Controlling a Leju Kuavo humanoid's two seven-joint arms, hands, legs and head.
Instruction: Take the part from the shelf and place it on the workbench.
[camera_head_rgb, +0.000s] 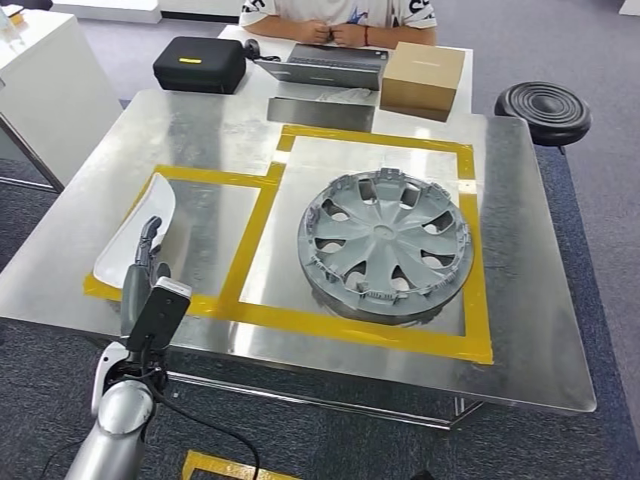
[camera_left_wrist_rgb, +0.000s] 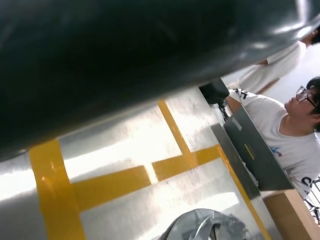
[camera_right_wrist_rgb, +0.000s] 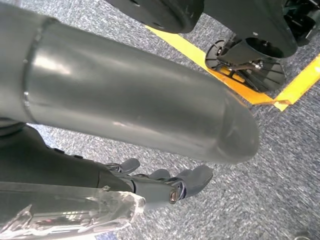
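Left hand (camera_head_rgb: 147, 262) rested on white part (camera_head_rgb: 136, 232) near wheel cover (camera_head_rgb: 385, 243); fingers' state unclear; risked dragging part off worktop (camera_head_rgb: 528, 300) edge on withdrawal

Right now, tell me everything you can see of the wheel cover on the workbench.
The wheel cover is a round grey hubcap, plastic by its look, with broad spokes fanning from a plain centre, dark openings between them and small clips around the rim. It lies flat on the metal workbench, inside the larger yellow-taped square, its right edge close to the tape. Neither hand touches it; the left hand is away at the white curved part. The left wrist view catches its rim.
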